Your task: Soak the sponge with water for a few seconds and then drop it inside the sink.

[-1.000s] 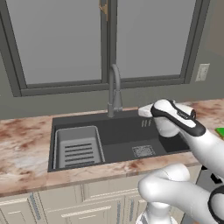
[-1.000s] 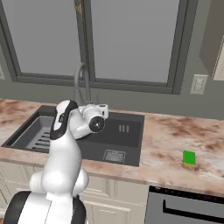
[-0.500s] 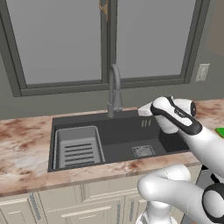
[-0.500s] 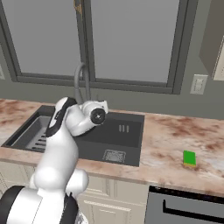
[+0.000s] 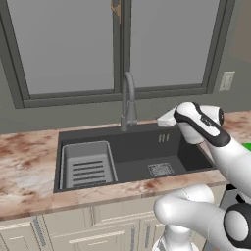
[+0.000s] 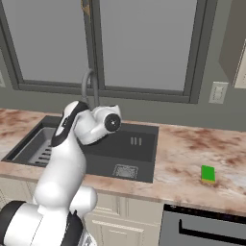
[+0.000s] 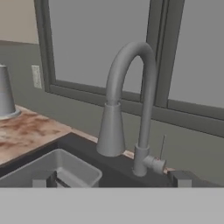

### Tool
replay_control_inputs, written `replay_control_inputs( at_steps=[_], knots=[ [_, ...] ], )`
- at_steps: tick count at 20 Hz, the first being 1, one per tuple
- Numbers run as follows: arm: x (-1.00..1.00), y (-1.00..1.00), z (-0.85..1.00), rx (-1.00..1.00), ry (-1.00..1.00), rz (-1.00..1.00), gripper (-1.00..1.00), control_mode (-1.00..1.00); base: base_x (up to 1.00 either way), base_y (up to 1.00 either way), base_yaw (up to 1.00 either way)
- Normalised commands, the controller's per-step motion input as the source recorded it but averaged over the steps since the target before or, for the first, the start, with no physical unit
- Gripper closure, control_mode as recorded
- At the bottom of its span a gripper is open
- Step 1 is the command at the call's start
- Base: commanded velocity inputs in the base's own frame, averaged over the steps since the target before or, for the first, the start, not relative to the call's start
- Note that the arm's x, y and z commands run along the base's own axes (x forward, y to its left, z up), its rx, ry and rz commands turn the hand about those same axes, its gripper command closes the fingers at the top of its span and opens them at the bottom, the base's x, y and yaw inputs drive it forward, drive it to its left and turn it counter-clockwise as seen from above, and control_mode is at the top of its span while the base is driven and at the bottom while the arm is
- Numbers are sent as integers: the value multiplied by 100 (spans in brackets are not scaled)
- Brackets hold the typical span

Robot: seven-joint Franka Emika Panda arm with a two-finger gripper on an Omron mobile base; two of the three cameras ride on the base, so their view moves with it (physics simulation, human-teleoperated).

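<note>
The sponge (image 6: 208, 173) is lying flat on the surface (image 6: 202, 153), to the right of the sink (image 6: 139, 144) and well apart from the tool (image 7: 112, 180). Its long side is seen pointing away from the front edge of the surface, and its green face is turned up. The tool is being held over the sink, aimed at the faucet (image 7: 131, 109), with its two fingertips (image 7: 43, 179) spread wide and nothing between them. No writing can be read anywhere.
</note>
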Motion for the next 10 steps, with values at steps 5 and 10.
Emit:
replay_control_inputs(
  at_steps=[5,10],
  knots=[
    [0,0,0,0,-7,3,-100,-100,0,0,0],
    [0,0,0,0,-6,2,-100,-100,0,0,0]
  ],
)
